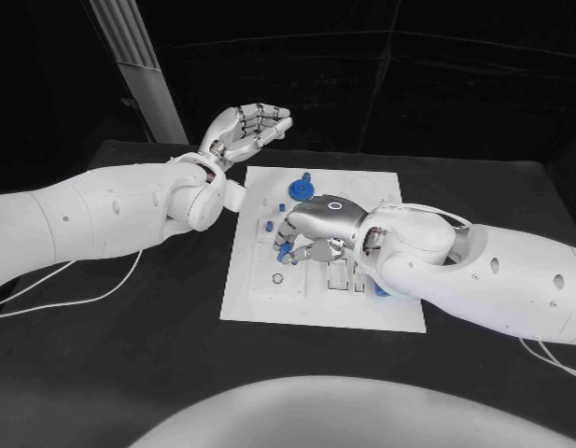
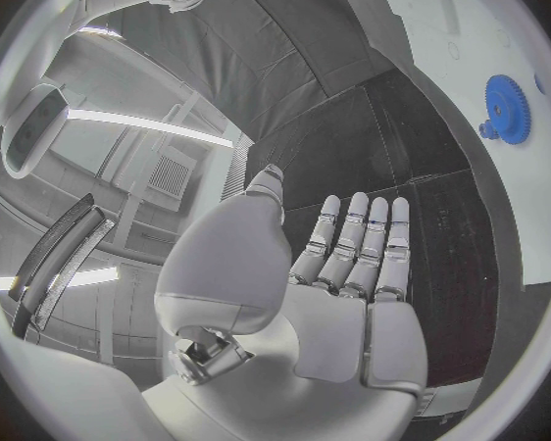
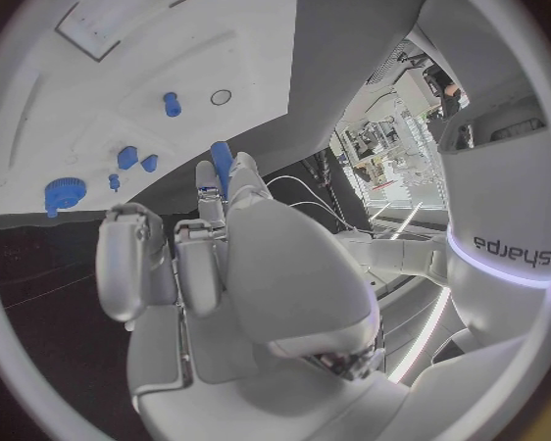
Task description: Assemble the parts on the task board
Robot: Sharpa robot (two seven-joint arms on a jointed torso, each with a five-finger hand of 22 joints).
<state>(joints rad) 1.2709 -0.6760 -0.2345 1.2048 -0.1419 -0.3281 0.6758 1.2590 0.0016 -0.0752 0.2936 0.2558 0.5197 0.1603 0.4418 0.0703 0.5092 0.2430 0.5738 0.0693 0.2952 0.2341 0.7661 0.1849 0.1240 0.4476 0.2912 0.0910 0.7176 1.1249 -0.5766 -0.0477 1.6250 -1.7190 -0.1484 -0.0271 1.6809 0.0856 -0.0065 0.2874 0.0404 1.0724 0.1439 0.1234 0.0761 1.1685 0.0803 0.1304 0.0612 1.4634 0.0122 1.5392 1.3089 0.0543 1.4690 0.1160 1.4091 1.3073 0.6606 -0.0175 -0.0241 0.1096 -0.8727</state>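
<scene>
The white task board point(image 1: 317, 308) lies in the middle of the black table. My right hand point(image 1: 317, 226) hovers low over the board's middle and pinches a small blue peg point(image 1: 285, 252) at its fingertips. The right wrist view shows that peg point(image 3: 222, 163) upright between the fingers of the right hand point(image 3: 226, 255), above the board point(image 3: 104, 78). A blue gear point(image 1: 304, 191) sits near the board's far edge, with small blue parts point(image 1: 274, 224) beside it. My left hand point(image 1: 244, 131) is raised beyond the board's far left corner, fingers spread and holding nothing. Its wrist view shows the left hand point(image 2: 349, 274) flat and the gear point(image 2: 506, 108).
A round hole point(image 3: 221, 96) and another blue peg point(image 3: 172, 103) lie on the board ahead of the right fingers. One more blue piece point(image 1: 379, 291) shows under my right forearm. White cables point(image 1: 86, 289) trail over the table at left. A pale post point(image 1: 147, 75) stands behind the table.
</scene>
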